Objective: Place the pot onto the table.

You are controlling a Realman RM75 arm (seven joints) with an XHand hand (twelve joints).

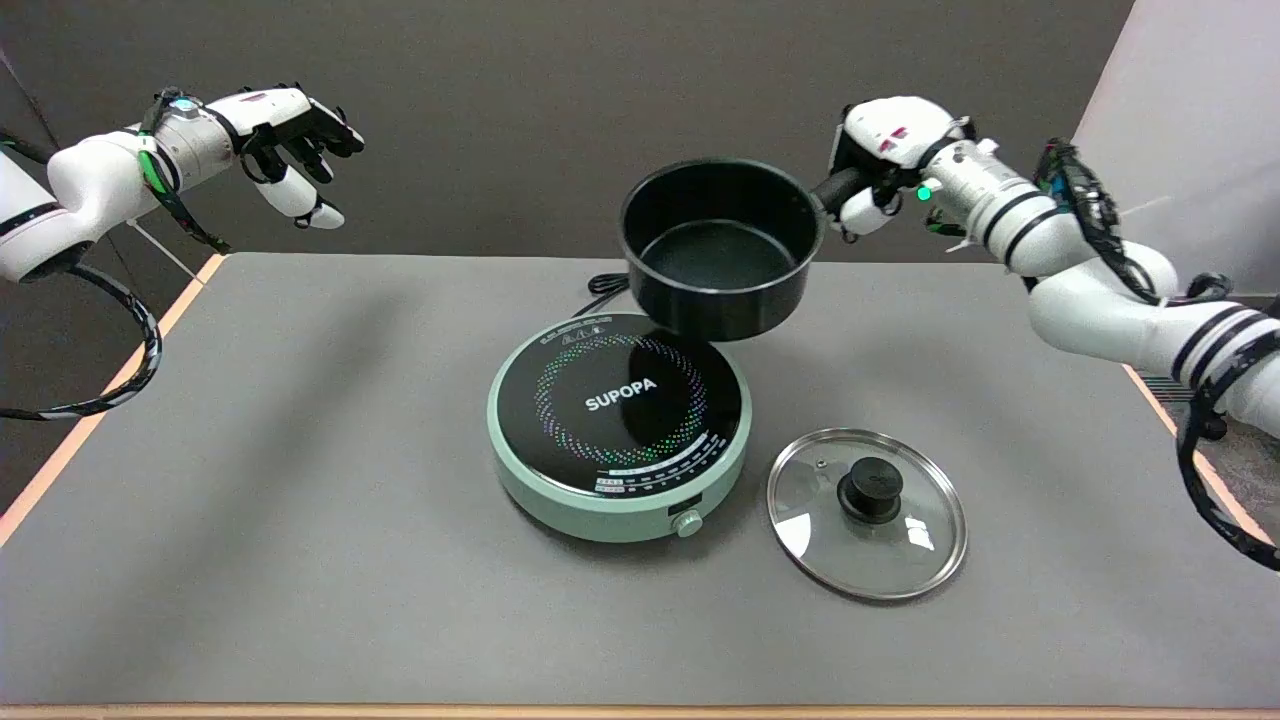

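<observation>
Gripping the handle with fingers (862,212) wrapped around it, the right hand (885,160) held the round black pot (718,250) at upper centre, above the mint-rimmed "SUPOPA" cooktop (620,425); domed glass lid (866,512) lay on the grey bench (300,500).

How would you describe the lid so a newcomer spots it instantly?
Start at the round green induction cooker in the middle of the grey table. Just to its right in the picture lies the lid, flat on the table. It is the only see-through thing: glass, metal rim, black knob.
</observation>
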